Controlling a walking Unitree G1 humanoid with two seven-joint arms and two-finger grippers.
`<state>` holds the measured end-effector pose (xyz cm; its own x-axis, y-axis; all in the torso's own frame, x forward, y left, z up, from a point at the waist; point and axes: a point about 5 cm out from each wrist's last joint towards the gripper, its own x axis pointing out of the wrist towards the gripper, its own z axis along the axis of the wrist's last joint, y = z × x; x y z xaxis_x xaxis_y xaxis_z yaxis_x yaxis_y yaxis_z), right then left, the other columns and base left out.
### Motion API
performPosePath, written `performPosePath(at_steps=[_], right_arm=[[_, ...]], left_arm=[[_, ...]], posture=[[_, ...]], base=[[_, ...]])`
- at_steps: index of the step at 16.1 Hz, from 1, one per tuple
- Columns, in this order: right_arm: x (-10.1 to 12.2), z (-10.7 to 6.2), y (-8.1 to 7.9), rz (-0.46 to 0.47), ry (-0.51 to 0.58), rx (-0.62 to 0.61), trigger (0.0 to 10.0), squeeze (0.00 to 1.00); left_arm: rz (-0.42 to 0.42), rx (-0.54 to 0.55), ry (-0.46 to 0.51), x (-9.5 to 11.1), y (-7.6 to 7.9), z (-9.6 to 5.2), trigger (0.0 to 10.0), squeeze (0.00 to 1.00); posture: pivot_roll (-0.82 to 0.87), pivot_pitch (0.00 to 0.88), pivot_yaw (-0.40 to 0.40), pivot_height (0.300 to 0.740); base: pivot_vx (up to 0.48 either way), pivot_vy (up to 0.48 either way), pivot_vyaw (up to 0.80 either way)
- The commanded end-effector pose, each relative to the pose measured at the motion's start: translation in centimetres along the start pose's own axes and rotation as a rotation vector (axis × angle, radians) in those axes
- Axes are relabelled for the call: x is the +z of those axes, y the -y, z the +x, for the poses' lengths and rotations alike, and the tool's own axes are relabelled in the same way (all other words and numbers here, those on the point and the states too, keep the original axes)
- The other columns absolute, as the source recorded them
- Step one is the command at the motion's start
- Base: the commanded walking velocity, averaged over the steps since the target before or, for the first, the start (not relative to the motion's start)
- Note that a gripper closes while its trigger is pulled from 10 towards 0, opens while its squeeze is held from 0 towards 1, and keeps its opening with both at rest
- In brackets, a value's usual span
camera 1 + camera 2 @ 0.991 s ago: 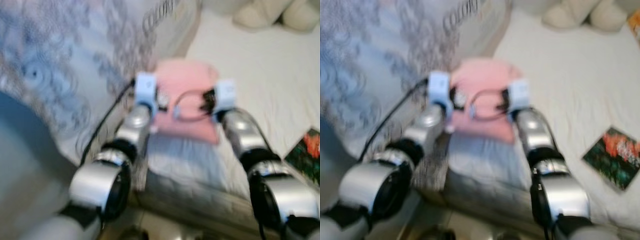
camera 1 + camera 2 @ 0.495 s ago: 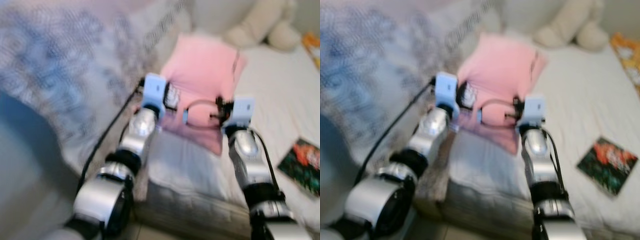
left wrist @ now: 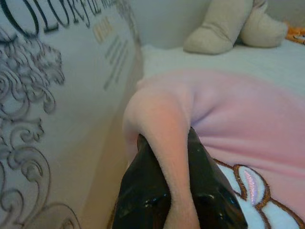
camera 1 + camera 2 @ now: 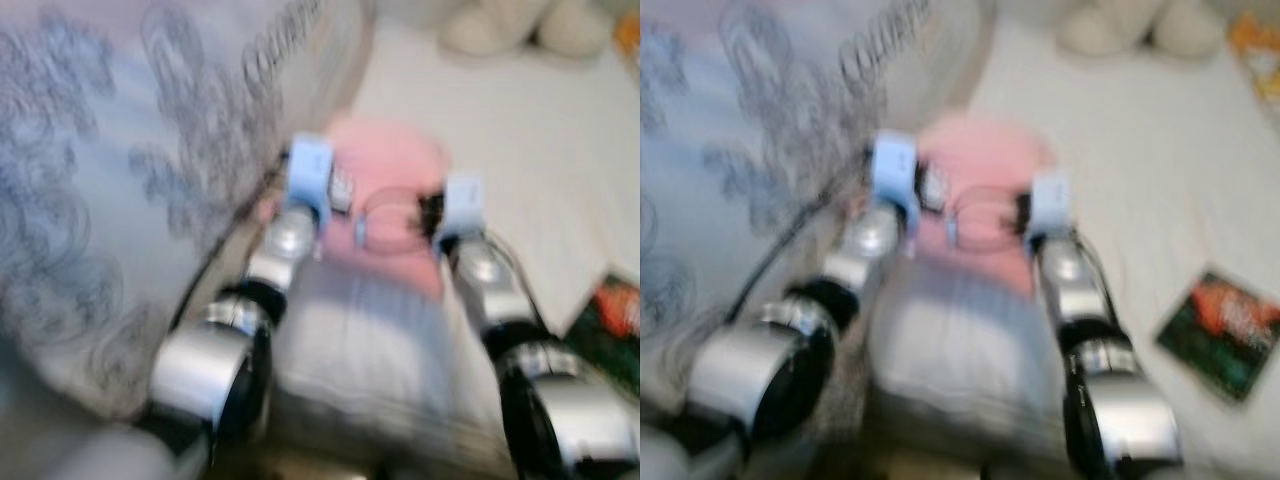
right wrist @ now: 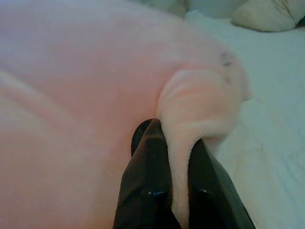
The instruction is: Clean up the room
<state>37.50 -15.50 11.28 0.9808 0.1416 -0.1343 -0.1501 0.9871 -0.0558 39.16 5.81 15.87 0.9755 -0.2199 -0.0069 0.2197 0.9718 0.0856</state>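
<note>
A pink pillow point(image 4: 395, 190) hangs over the white bed point(image 4: 540, 150), held between my two arms. In the left wrist view my left gripper point(image 3: 177, 157) is shut on a fold of the pink pillow point(image 3: 248, 114) at one corner. In the right wrist view my right gripper point(image 5: 175, 152) is shut on another pinched corner of the pink pillow point(image 5: 71, 86). The eye views are blurred, and my wrists there hide the fingers.
A large grey-blue patterned cushion or headboard point(image 4: 120, 160) fills the left side. A cream plush toy point(image 4: 510, 25) lies at the far end of the bed. A dark colourful book point(image 4: 1225, 335) rests on the sheet to the right.
The pink pillow hung lower half a second ago and now hangs a little higher, farther from the bed. The whole picture has shifted and blurred, so the camera moved too.
</note>
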Motion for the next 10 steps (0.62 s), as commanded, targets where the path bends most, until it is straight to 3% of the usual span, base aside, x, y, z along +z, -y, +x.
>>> performPosePath(at_steps=[1,2,3,4,8,10], right_arm=[[-0.8,0.1,-0.5,-0.028,-0.053,0.021,10.0,0.00],[-1.4,0.1,-1.1,-0.056,-0.096,0.043,10.0,0.00],[-2.2,-0.1,-1.4,-0.094,-0.131,0.061,10.0,0.00],[-3.6,-0.6,-1.8,-0.126,-0.194,0.079,10.0,0.00],[-5.2,-1.3,-1.2,-0.175,-0.255,0.073,10.0,0.00],[-5.2,-1.4,-0.3,-0.185,-0.259,0.046,10.0,0.00]], left_arm=[[-0.002,0.150,-0.025,-0.4,-3.9,-0.2,10.0,0.00],[0.003,0.160,-0.069,-1.5,-4.2,-0.6,10.0,0.00],[-0.049,0.139,-0.104,-2.5,-4.0,-0.9,10.0,0.00],[-0.149,0.058,-0.161,-4.0,-2.6,-1.4,10.0,0.00],[-0.164,0.079,-0.202,-5.0,-1.9,-1.7,10.0,0.00],[-0.169,0.043,-0.192,-4.6,-0.8,-1.6,10.0,0.00]], posture=[[-0.05,0.024,0.057,0.740],[-0.05,0.037,0.054,0.740],[-0.05,0.064,0.045,0.740],[-0.06,0.078,0.040,0.740],[-0.07,0.129,0.033,0.740],[-0.08,0.137,0.034,0.740]], base=[[0.000,0.000,0.00],[0.000,0.000,0.00],[0.000,0.000,0.00],[0.000,0.000,0.00],[0.000,0.000,0.00],[0.000,0.000,0.00]])
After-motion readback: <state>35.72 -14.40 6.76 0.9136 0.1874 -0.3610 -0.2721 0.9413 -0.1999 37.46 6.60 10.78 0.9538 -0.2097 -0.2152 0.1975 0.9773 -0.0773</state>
